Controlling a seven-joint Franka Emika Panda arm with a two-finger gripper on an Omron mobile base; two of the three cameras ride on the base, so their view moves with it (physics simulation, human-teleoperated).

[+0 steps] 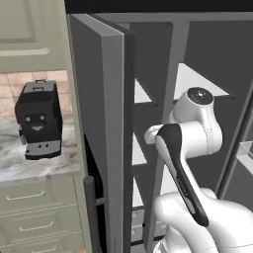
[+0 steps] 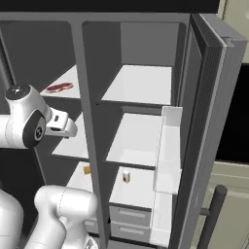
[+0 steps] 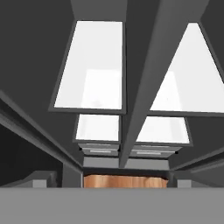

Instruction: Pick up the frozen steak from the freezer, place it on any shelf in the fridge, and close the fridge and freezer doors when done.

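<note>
Kitchen cabinets and a black coffee machine (image 1: pixel 38 120) flank a tall grey appliance whose doors (image 1: pixel 104 133) stand open. On the top white shelf (image 2: pixel 68 82) of the narrow left compartment lies the steak (image 2: pixel 60 87), just above and beyond the white arm (image 2: pixel 29 121). Its gripper's jaws are spread wide, holding nothing.

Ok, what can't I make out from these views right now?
- Frozen steak: right base view, too small to judge its thickness.
- Freezer lower shelves: right base view, partly covered by the arm.
- Orange item: right base view, tiny, its edge behind the divider.
- White-and-red item: right base view, too small to identify.
- Fridge lower part: left base view, behind the arm.
</note>
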